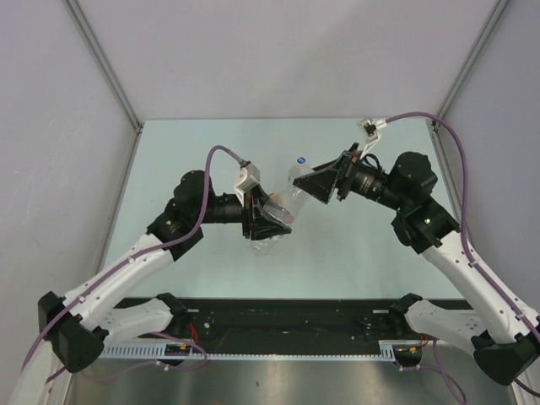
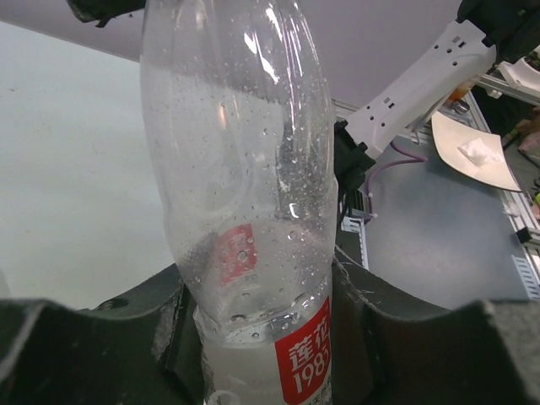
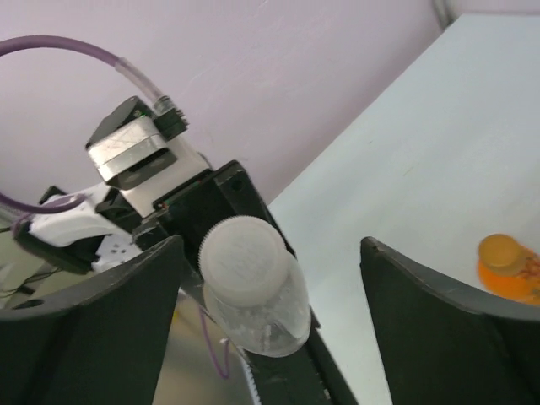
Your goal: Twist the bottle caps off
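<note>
Over the table (image 1: 211, 152), the left gripper (image 1: 270, 222) was clamped on the lower body of the slim clear bottle (image 2: 245, 169). The right gripper (image 1: 310, 187) had its jaws apart, flanking the bottle's whitish cap (image 3: 243, 253) without pinching it

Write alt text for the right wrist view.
A ribbed whitish cap on a clear bottle sits between the open fingers of the right pincer. Behind it, the left pincer holds the bottle; an orange bottle is on the pale table at right.
</note>
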